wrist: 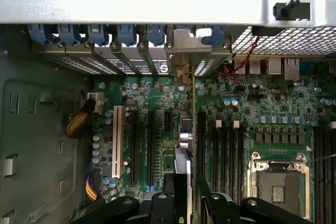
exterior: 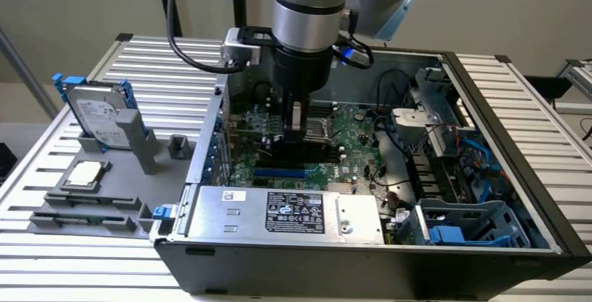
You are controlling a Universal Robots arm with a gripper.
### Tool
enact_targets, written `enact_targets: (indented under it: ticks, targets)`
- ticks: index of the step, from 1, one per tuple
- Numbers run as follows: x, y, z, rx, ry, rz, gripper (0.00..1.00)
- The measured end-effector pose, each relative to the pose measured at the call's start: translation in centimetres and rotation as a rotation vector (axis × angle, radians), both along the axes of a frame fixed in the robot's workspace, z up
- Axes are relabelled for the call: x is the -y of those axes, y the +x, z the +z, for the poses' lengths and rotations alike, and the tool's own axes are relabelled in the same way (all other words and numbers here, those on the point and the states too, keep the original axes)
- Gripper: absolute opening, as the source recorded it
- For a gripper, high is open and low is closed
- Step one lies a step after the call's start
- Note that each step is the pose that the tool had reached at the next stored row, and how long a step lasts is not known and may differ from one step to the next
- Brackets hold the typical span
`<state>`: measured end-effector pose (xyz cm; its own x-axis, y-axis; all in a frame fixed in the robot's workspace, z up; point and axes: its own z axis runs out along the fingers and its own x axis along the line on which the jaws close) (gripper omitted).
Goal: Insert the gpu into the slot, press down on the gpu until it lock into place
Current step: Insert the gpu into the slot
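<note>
In the wrist view the gpu (wrist: 182,169) stands thin and edge-on between my two fingers (wrist: 167,195), and its silver bracket (wrist: 182,59) meets the case's rear wall. My gripper (wrist: 185,198) is shut on the card. From the exterior view the gripper (exterior: 294,134) reaches down into the open computer case, over the green motherboard (exterior: 356,143). The bright-blue slot (exterior: 277,174) shows just in front of the gripper. I cannot tell whether the card's lower edge is seated in the slot.
A silver power-supply box (exterior: 287,212) lies at the case's front. A blue drive cage (exterior: 462,227) and cables fill the exterior view's right. The CPU socket (wrist: 278,182), memory strips (wrist: 226,150) and a white slot (wrist: 117,140) flank the card. A hard drive (exterior: 97,115) stands outside the case.
</note>
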<state>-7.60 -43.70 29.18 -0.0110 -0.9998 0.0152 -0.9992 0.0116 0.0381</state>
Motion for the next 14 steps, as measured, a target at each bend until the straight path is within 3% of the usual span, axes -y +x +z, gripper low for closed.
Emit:
enact_targets:
  ticks: [6,9,11,14]
  targets:
    - [0.04,-0.1,-1.09,0.0008,0.0017,0.0,0.27]
    - [0.04,-0.2,-1.63,0.0016,0.0055,0.0,0.27]
    - [0.05,-0.3,-1.92,0.0029,0.0127,0.0,0.27]
    - [0.08,-0.4,-2.19,0.0044,0.0335,0.001,0.27]
